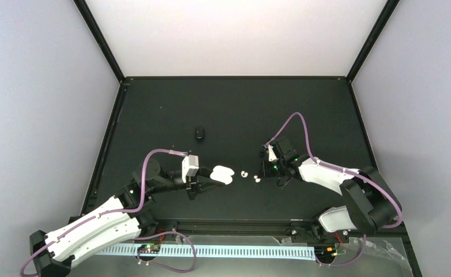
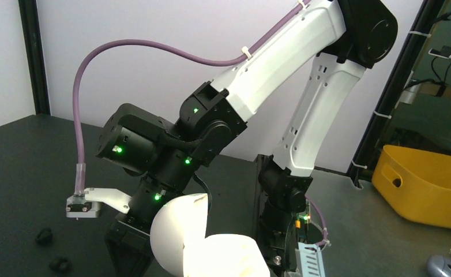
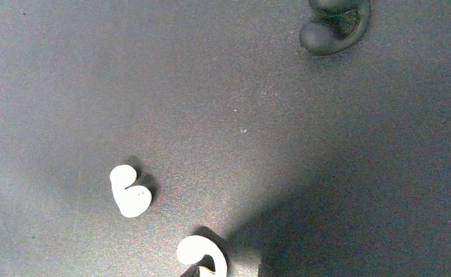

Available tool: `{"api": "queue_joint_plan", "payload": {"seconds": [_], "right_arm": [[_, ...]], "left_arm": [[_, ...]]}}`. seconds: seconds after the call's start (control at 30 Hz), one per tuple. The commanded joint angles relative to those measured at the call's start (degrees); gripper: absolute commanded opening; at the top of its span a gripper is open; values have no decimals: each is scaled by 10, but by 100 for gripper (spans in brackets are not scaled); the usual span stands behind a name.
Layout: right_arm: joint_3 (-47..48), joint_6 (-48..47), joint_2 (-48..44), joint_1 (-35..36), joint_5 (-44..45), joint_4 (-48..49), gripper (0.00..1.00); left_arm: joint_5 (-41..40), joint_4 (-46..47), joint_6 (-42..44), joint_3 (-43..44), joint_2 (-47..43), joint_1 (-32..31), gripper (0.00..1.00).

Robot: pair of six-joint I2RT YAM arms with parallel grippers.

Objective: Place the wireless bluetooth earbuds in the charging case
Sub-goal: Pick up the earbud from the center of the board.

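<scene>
Black table (image 1: 235, 104) stands enclosed by pale walls (image 1: 235, 34); yellow bin (image 2: 425, 184) beyond.

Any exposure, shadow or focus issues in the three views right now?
Top external: back wall blown out, mat very dark. Left wrist: white case overexposed, close and soft. Right wrist: heavy shadow lower right; white earbuds near clipping, black earbud low contrast against mat.

- White curled earbuds (image 3: 130, 191): 2, both on the table.
- Black earbuds (image 2: 43, 235): 2 in the left wrist view; the right wrist view shows only 1.
- White charging case (image 1: 222, 174): 1.
- Small dark oval object (image 1: 199, 133): 1.
- Robot arms (image 1: 96, 228): 2.
- Purple cables (image 1: 295, 118): 2.
- Yellow bin (image 2: 425, 184): 1.
</scene>
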Motion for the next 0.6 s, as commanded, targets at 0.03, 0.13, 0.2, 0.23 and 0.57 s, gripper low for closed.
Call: {"api": "queue_joint_plan", "payload": {"seconds": [0.03, 0.13, 0.2, 0.23, 0.57], "right_arm": [[-4, -15, 5, -2, -1, 1, 25], [-7, -18, 4, -2, -12, -1, 27], [-7, -18, 6, -1, -17, -3, 27], [-7, -18, 7, 0, -16, -4, 27], [1, -18, 22, 21, -11, -11, 26]], "left_arm": [[8, 15, 1, 1, -2, 4, 2], [8, 16, 2, 1, -1, 4, 1], [7, 17, 2, 1, 1, 4, 2], [7, 18, 2, 1, 2, 3, 2], [10, 18, 2, 1, 1, 4, 2]]}}
